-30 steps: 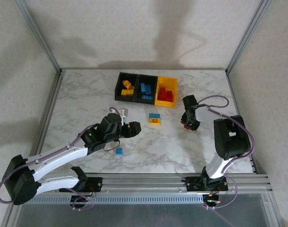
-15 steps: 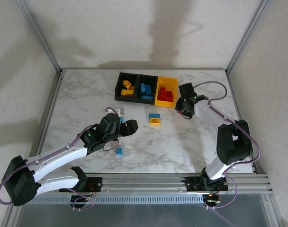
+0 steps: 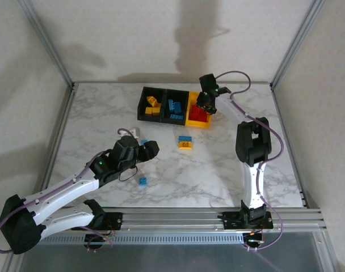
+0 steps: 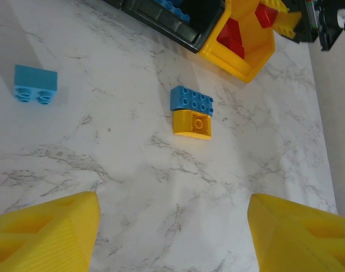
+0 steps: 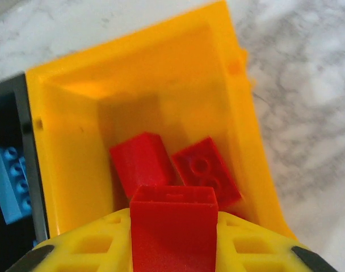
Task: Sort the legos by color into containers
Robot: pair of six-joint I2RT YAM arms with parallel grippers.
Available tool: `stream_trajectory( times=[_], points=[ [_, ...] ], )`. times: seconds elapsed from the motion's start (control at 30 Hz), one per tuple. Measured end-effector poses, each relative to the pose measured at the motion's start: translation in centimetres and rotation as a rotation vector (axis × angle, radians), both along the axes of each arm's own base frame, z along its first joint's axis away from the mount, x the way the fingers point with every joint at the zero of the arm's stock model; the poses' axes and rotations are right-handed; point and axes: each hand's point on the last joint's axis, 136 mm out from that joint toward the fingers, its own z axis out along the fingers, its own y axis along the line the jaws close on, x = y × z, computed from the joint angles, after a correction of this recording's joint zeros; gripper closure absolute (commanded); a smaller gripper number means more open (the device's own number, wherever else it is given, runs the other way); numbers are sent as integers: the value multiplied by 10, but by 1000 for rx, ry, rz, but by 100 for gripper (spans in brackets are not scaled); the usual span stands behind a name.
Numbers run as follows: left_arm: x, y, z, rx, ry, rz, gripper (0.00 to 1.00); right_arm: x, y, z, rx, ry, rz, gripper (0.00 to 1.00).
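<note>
**Sort well advanced: one red brick over its bin, loose pieces outstanding**

The bench (image 3: 229, 170) is carrying the containers (image 3: 164, 105) at its 12 o'clock edge, joined in a row. The 9 o'clock black bin (image 3: 143, 102) is holding yellow bricks (image 3: 152, 106). The middle black bin (image 3: 176, 92) is holding blue bricks (image 3: 174, 107). The yellow bin (image 3: 198, 126) at the 3 o'clock end is holding red bricks (image 5: 203, 167). No bin is showing a mixed colour.

The right jaws are hanging directly above the yellow bin, closed tight on a red brick (image 5: 172, 221) that is not yet released. The left jaws are standing about halfway apart near mid-bench, gripping nothing, with their yellow fingers (image 4: 42, 232) framing bare marble.

Pieces are lying unsorted on the bench. A blue brick (image 4: 192, 99) and a yellow brick (image 4: 192, 124) are touching each other at 6 o'clock of the bins. A lone blue brick (image 4: 35, 85) is sitting at 9 o'clock of that pair. The overhead view is showing a small blue brick (image 3: 143, 181) at 6 o'clock of the left jaws.

Judgement: most of the sort is done. The red drop and at least three loose pieces are remaining.
</note>
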Motion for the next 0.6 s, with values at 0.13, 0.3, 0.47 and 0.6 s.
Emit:
stream_trajectory(
  times=[0.13,0.3,0.47,0.6],
  points=[
    [0,5,0,7,2,16,31,27,3,-6,-21,-7,-4,68],
    [0,9,-3,19,12,26,31,41,1,-17,-41,9,-8,58],
    [0,10,-4,22,15,28,31,40,-1,-19,-50,19,-8,54],
    [1,11,-4,22,16,33,31,40,-1,-19,-51,19,-6,54]
  ],
)
